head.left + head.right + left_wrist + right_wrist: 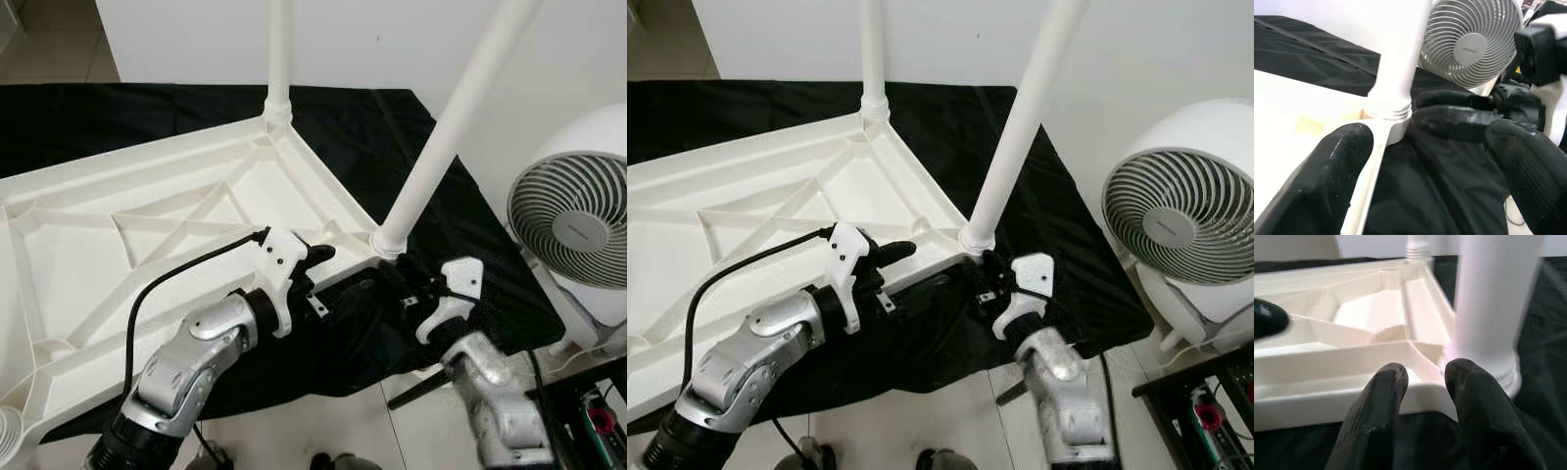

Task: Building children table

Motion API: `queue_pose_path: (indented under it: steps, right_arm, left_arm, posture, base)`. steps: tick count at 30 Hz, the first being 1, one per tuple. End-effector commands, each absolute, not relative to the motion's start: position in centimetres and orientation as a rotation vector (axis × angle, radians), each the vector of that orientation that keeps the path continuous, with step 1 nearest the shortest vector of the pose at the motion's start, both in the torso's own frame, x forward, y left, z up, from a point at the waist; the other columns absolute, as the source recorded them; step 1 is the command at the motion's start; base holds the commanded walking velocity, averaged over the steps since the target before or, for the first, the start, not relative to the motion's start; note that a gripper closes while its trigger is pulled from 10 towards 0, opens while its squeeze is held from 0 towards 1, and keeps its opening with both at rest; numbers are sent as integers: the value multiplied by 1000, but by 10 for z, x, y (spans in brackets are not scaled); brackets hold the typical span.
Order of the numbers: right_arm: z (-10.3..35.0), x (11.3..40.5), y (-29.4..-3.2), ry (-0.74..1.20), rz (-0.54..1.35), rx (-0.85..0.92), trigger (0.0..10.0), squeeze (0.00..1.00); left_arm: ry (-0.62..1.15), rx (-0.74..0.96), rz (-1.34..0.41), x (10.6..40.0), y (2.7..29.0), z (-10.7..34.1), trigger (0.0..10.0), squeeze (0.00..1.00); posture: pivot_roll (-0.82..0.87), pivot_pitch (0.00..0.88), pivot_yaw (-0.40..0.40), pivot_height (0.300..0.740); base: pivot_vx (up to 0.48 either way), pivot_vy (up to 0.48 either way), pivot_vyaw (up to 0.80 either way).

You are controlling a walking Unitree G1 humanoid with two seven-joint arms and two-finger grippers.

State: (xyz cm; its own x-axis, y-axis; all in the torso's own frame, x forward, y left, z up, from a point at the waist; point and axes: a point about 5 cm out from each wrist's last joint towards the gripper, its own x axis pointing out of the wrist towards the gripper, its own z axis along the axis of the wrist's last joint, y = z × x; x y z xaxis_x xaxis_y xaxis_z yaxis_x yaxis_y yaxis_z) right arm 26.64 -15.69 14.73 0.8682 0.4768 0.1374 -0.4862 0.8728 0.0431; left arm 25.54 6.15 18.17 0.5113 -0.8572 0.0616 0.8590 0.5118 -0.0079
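Note:
A white plastic children's table (147, 225) lies upside down on a black cloth (392, 127). Two white legs stand in its corners, one at the far corner (278, 59) and one at the near right corner (446, 137). My left gripper (315, 279) is open and straddles the table's near rim just left of the near leg; the rim (1369, 171) runs beside one finger (1337, 181). My right gripper (413, 284) sits at the base of the near leg (1488, 308), open by a narrow gap, its fingertips (1386, 401) against the corner rim.
A white fan (573, 220) stands on the floor to the right, close to the cloth's edge. A dark rack with a pink item (593, 411) is at the lower right. A black cable (167, 279) runs along my left arm over the tabletop.

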Motion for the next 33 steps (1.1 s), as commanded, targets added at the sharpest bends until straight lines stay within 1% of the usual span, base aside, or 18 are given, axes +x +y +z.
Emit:
queue_pose_path:
  steps: [1,2,6,11,13,18,20,23,31,33]
  right_arm:
    - [145,268,-160,-94,555,96,10000,0]
    - [145,268,-160,-94,555,96,10000,0]
    - [155,278,-165,-88,680,78,10000,0]
    - [159,285,-169,-92,697,70,10000,0]
    - [166,295,-177,-106,707,46,10000,0]
    - [169,302,-184,-111,704,36,10000,0]
    - [171,306,-188,-114,688,28,10000,0]
    - [176,319,-202,-141,608,28,10000,0]
    - [179,328,-214,-189,477,71,10000,0]
    - [183,331,-220,-222,427,101,10000,0]
  left_arm:
    - [-40,-24,-1039,252,61,180,10000,0]
    - [-40,-24,-1039,252,61,180,10000,0]
    - [-39,-17,-1034,251,61,179,10000,0]
    - [-40,-15,-1031,251,62,180,10000,0]
    - [-41,-10,-1021,251,63,180,10000,0]
    - [-33,6,-1009,252,65,179,10000,0]
    - [-11,33,-997,254,66,177,10000,0]
    - [59,129,-943,262,71,168,10000,0]
    - [135,198,-881,267,73,160,10000,0]
    - [152,271,-854,269,74,157,10000,0]
  posture:
    - [81,143,-96,740]
    - [81,143,-96,740]
    - [92,140,-99,740]
    - [96,139,-100,740]
    - [99,134,-103,740]
    - [101,130,-103,740]
    - [101,128,-103,740]
    - [102,125,-100,740]
    - [99,133,-97,740]
    - [98,140,-95,740]
  base:
    - [0,0,0]
    - [0,0,0]
    - [0,0,0]
    - [0,0,0]
    - [0,0,0]
    - [0,0,0]
    - [0,0,0]
    - [0,0,0]
    - [0,0,0]
    - [0,0,0]
